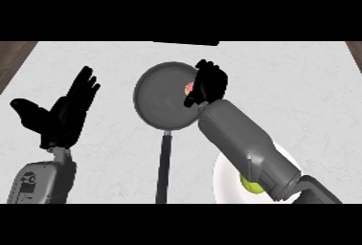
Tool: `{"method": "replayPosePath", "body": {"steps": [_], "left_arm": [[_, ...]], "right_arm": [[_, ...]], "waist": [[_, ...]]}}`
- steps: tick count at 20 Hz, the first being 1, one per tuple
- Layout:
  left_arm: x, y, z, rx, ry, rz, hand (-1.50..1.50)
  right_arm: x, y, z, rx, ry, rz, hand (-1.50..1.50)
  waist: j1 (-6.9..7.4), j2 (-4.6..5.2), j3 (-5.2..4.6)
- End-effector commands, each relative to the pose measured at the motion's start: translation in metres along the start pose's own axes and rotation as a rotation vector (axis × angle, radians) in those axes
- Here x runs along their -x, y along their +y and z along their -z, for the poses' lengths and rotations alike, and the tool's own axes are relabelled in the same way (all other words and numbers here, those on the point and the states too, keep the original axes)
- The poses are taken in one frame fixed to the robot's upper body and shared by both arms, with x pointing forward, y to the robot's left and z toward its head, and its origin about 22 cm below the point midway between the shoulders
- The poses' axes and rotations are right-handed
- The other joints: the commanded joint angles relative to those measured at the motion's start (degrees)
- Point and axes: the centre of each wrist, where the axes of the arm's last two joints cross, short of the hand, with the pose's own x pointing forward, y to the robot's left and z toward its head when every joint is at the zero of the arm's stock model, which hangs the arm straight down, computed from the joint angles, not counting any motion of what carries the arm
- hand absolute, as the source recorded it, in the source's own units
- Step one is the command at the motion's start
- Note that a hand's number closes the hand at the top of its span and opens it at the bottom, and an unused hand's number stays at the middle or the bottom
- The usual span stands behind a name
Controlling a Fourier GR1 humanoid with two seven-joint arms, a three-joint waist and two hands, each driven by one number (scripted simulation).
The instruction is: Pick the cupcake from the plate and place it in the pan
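Cupcake (189, 88) grasped by right hand (209, 86) fingers over round dark pan (159, 98), left hand (62, 112) released

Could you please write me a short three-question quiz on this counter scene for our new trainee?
1. True or false: the robot's right hand is over the round dark grey metal pan.
2. Which hand holds the pink-topped cupcake? A) left B) right C) neither
3. Fill in: the pan's long black handle points toward the view's ______ edge.

Key
1. True; it is above the pan's right side.
2. B; the right hand's fingers curl round the cupcake, while the open left hand rests at the view's left.
3. Lower; the round white plate lies right of it, partly hidden by the grey right forearm.
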Motion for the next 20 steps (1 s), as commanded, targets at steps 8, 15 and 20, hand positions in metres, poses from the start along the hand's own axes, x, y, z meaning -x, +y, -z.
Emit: {"method": "replayPosePath", "body": {"steps": [8, 15, 20], "left_arm": [[0.012, 0.01, -0.002, -0.067, 0.01, -0.004, 0.0], [0.007, 0.023, -0.013, -0.095, 0.045, -0.006, 0.0], [0.016, 0.029, -0.018, -0.125, 0.046, -0.013, 0.0]], "right_arm": [[0.004, -0.007, 0.002, 0.124, -0.045, 0.425, -1.5], [0.036, -0.006, -0.031, 0.146, -0.063, 0.725, -1.5], [0.088, -0.023, -0.076, 0.067, -0.136, 0.886, -1.5]], "waist": [[-2.84, -0.64, 0.04], [-5.08, -1.49, 0.05], [-6.8, -1.82, 0.08]]}}
